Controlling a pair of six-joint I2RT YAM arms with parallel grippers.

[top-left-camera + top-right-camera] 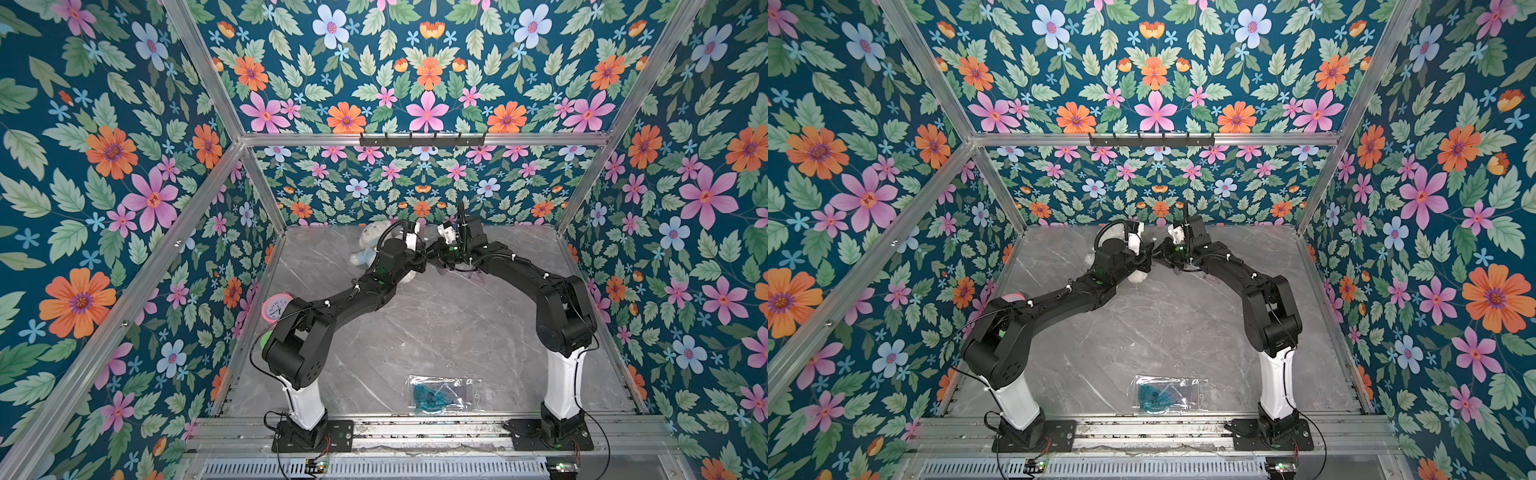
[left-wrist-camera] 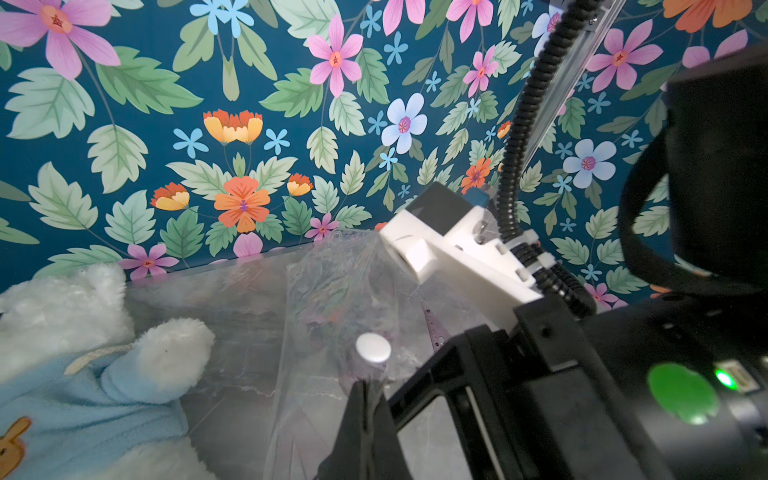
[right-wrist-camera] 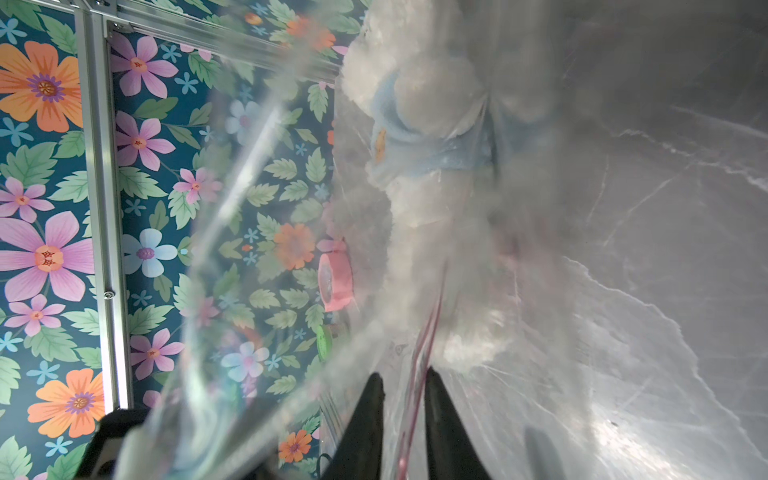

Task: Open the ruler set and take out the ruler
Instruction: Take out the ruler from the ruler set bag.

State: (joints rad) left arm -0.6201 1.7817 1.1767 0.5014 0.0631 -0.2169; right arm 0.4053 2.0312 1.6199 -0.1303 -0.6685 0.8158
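The ruler set is a clear plastic pouch (image 2: 332,282) with a white snap button (image 2: 373,348) and a purple ruler (image 2: 434,332) inside. Both arms hold it up over the far middle of the table. My left gripper (image 2: 365,384) is shut on the pouch's edge just below the button. My right gripper (image 3: 401,374) reaches in among the plastic folds. Its jaws stand a narrow gap apart, and the ruler (image 3: 432,316), seen edge-on, runs between them without filling the gap. In both top views the grippers meet tip to tip (image 1: 430,254) (image 1: 1156,254).
A white plush toy in a blue top (image 1: 365,249) (image 2: 83,332) lies behind the left arm. A second clear bag holding blue rulers (image 1: 442,395) (image 1: 1167,395) lies near the front edge. A pink clock (image 1: 277,307) stands by the left wall. A hook rail (image 1: 422,139) hangs at the back.
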